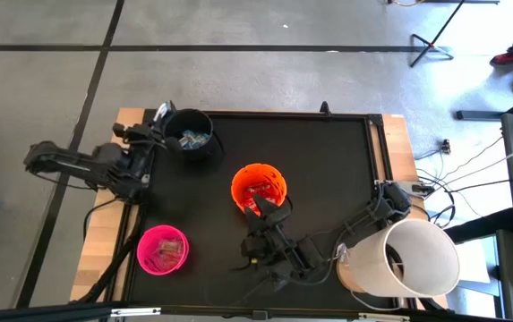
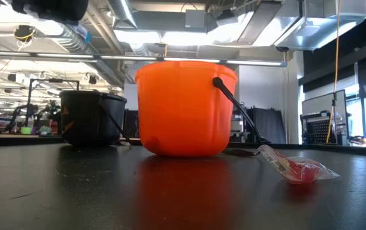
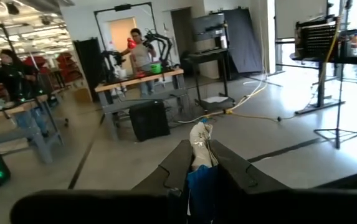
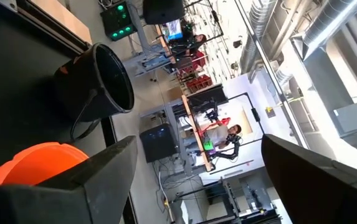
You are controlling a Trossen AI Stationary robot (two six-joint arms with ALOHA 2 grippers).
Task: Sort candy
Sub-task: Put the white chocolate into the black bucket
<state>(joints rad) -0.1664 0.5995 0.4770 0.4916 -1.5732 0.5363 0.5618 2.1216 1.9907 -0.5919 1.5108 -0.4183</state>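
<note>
**Left hand holds a blue-and-white bar beside the black bucket**

The black table is a flat matte sheet on a pale wooden frame, with grey concrete floor around it and an open workshop beyond, where people stand at benches. A large white bucket stands upright at the table's right edge. Three small round plastic buckets stand apart: the orange bucket mid-table, the black bucket at the far left, the pink bucket near left, each with candy inside.

The left hand, just beside the black bucket, pinches a blue-and-white bar between narrow fingers. The right hand is spread wide by the orange bucket's near rim, empty. One crinkly red packet lies on the table near the orange bucket.
</note>
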